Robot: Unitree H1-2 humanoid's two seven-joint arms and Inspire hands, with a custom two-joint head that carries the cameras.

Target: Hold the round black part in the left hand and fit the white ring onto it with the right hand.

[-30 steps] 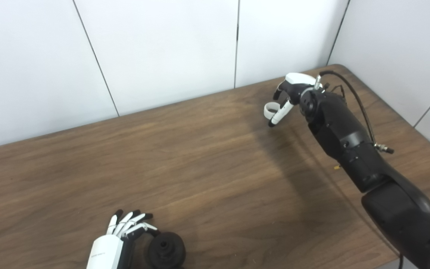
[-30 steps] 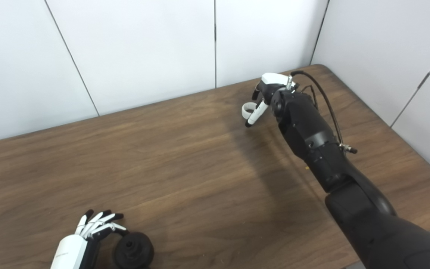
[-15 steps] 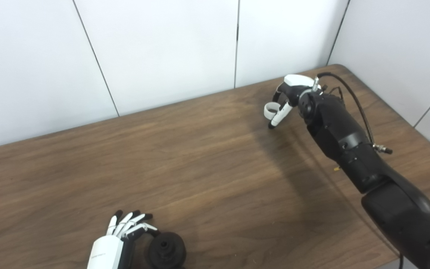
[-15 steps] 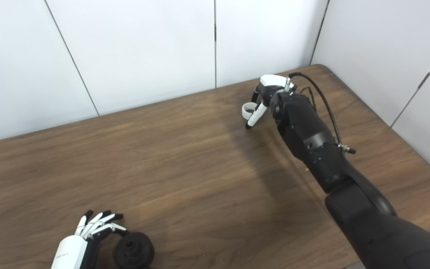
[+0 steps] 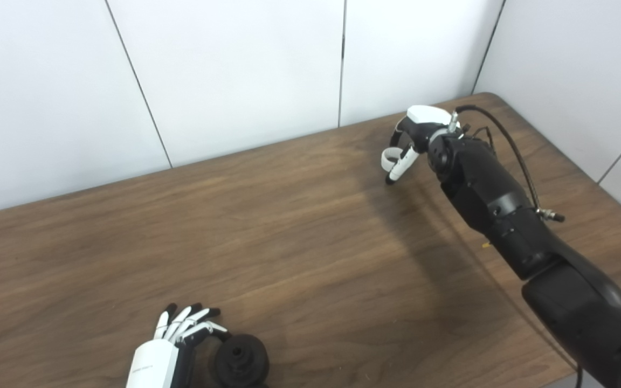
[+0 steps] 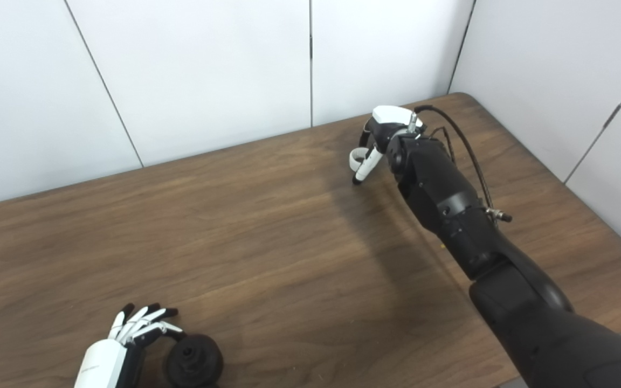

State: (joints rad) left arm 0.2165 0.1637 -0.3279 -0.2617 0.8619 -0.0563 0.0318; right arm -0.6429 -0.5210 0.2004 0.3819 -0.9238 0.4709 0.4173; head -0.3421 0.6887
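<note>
The round black part (image 5: 240,360) lies on the wooden table (image 5: 289,242) at the front left. My left hand (image 5: 178,345) rests just left of it, open, with its fingers spread and its thumb tip close to the part's edge. The white ring (image 5: 389,156) lies on the table at the back right. My right hand (image 5: 413,137) hangs over it, open. Its thumb (image 5: 399,166) points down in front of the ring and its curled fingers stand behind it. Contact with the ring does not show.
White wall panels (image 5: 235,70) close off the table's back and right sides. A black cable (image 5: 510,145) runs along my right forearm. The table's rounded back right corner (image 5: 491,97) lies just past the right hand.
My right hand has sunk a little and shifted slightly left, closer around the white ring, which stayed in place. The left hand and the black part have not moved.
</note>
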